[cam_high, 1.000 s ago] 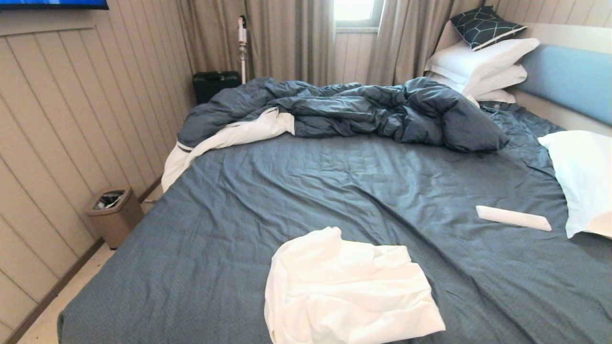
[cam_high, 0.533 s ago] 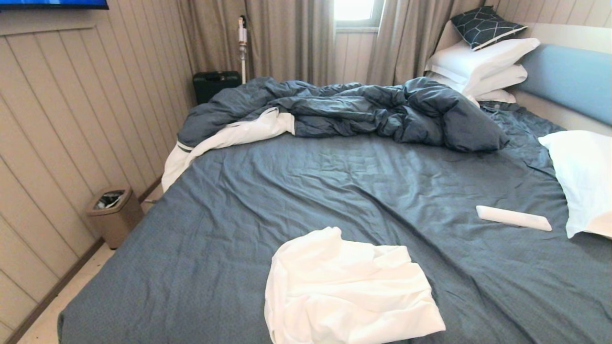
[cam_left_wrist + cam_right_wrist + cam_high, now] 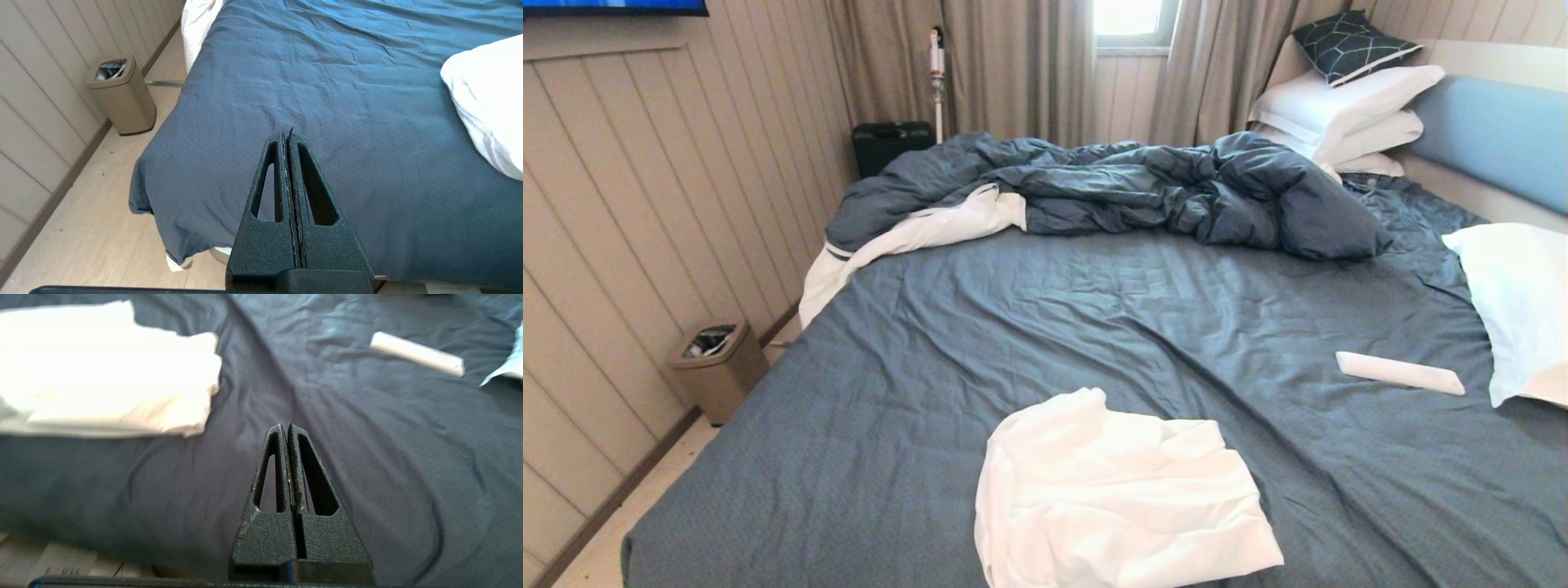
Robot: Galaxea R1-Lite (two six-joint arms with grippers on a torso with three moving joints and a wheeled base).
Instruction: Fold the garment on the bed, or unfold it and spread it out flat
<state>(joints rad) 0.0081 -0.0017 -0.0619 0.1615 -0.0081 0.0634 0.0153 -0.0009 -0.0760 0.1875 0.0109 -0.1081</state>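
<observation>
white cotton t-shirt [image 3: 1115, 498] lies roughly folded on the grey-blue bed [image 3: 1094, 327], at its near edge.

both grippers hover by that near edge with fingers pressed together and nothing held: the left gripper [image 3: 288, 134] over bare sheet beside the t-shirt, on the side toward the tan waste bin [image 3: 120, 96]; the right gripper [image 3: 284, 428] on the t-shirt's other side, toward a slim white bar [image 3: 416, 359] and a white pillow [image 3: 1515, 306]. a rumpled dark-blue duvet [image 3: 1111, 192] sits across the bed's far side.

Colours, bed scene
White garment [image 3: 1119, 498] on grey-blue textured bed [image 3: 1094, 327]; dark-blue duvet [image 3: 1143, 192], white-lined; tan bin [image 3: 717, 369].
</observation>
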